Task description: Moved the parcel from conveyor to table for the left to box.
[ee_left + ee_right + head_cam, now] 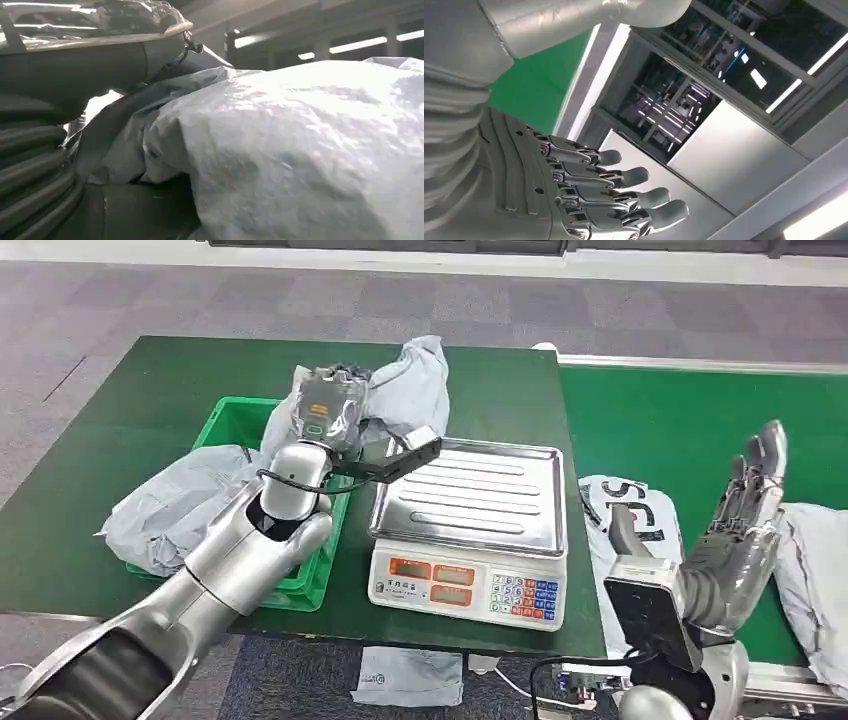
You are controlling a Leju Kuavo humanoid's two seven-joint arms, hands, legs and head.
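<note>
A digital weighing scale sits on the dark green covering at the near edge, just beside the green crate. Its steel pan is ribbed; the front panel carries three orange displays and a keypad of white, red and blue keys. A flat grey item with a label lies on the grey carpet-tiled floor below the near edge. A white cable lies next to it.
</note>
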